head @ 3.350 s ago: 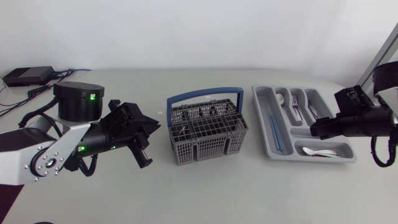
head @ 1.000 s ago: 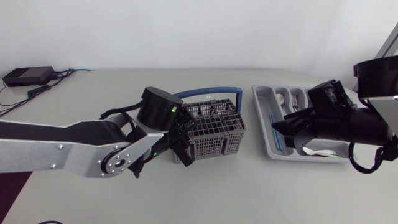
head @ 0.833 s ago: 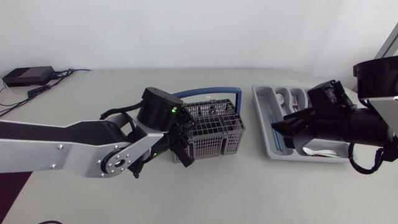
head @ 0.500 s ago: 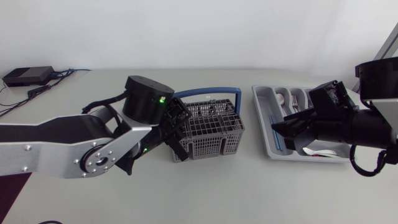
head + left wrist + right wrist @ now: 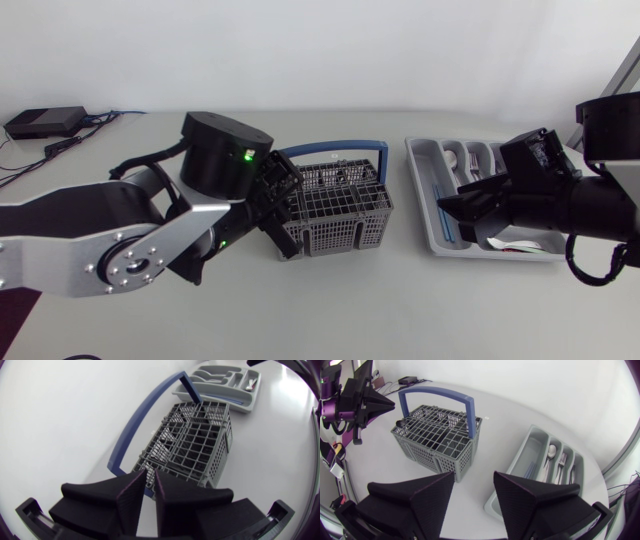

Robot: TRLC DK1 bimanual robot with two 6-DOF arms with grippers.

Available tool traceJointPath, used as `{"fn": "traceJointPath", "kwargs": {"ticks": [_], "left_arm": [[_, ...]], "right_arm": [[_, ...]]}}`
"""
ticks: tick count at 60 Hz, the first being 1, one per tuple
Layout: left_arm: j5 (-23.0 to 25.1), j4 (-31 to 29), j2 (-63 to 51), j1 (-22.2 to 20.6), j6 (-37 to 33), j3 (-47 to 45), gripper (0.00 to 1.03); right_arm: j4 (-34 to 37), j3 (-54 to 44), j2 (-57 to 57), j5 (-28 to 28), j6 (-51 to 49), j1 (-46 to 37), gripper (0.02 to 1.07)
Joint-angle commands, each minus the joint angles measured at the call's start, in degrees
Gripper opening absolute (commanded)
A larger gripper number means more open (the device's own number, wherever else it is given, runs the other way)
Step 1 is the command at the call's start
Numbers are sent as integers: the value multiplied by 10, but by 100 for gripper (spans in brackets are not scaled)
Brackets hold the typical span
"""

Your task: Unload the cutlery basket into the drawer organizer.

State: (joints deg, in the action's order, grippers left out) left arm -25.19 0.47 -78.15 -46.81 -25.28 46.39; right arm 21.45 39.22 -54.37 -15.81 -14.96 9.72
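Note:
The grey wire cutlery basket [image 5: 335, 208] with a blue handle [image 5: 330, 150] stands mid-table, and dark pieces lie inside it. My left gripper [image 5: 278, 208] hovers over the basket's left end. In the left wrist view its fingers [image 5: 132, 492] are shut to a thin slit and I see nothing between them; the basket [image 5: 195, 442] lies just ahead. The grey drawer organizer [image 5: 427, 205] sits to the right and holds a spoon [image 5: 551, 452], a fork [image 5: 563, 460] and a white spoon [image 5: 515, 243]. My right gripper [image 5: 450, 208] hangs open over the organizer's left side, holding nothing.
A black box [image 5: 45, 122] and cables [image 5: 70, 143] lie at the table's back left corner. A long blue item [image 5: 440, 212] lies in the organizer's long compartment. Bare table runs along the front of the basket and the organizer.
My left gripper has lifted up and moved to the right, over the basket's left end. The right arm has moved up and to the left.

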Motion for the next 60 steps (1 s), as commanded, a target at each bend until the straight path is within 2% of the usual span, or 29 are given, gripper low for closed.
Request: {"fn": "traceJointPath", "kwargs": {"ticks": [1,4,11,17,31,44,60], "left_arm": [[-14,-38,-3,-16,14,27,38],[-21,-97,-20,-21,39,59,42],[-22,-166,-35,-42,68,101,50],[-28,-201,-46,-47,85,130,58],[-40,-270,-94,-44,153,182,60],[-42,-304,-126,-48,182,203,66],[-65,-304,-149,-45,188,208,67]], "right_arm": [[7,-19,4,4,13,6,60],[6,-20,3,4,13,6,60],[3,-23,1,14,17,17,60],[3,-26,2,24,20,27,60],[3,-29,1,27,23,30,60],[0,-26,-6,43,32,51,60],[0,-26,-9,47,35,55,60]]}}
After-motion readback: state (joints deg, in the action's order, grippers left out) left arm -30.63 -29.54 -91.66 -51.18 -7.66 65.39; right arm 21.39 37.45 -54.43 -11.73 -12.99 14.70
